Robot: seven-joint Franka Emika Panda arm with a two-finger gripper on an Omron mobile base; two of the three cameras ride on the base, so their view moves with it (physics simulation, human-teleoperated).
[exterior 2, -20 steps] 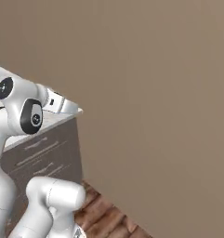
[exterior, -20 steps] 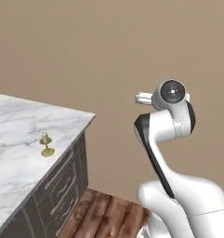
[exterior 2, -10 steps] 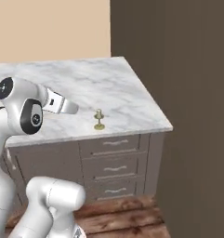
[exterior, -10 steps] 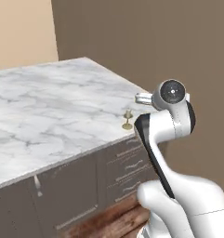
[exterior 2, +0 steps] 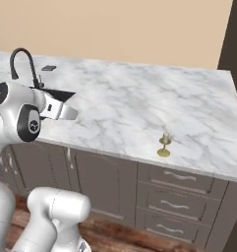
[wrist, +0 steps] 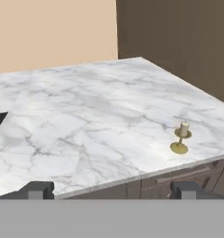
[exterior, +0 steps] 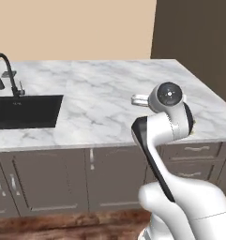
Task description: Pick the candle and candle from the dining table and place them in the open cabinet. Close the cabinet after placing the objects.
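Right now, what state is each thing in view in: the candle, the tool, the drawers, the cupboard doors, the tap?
Candle: upright in a gold holder near the counter's front edge, untouched.
Tool: open, empty, short of the candle.
Drawers: all shut.
Cupboard doors under the sink: shut.
Tap: no water visible.

- I see a white marble counter (exterior 2: 130, 103) with grey veins, over grey doors and silver-handled drawers (exterior 2: 176, 197).
- One small candle holder (exterior 2: 164, 145), brass-coloured with a pale stub, stands upright near the front edge above the drawers.
- Black sink (exterior: 25, 111) is set into the top, with a dark faucet (exterior: 4, 70) behind it.
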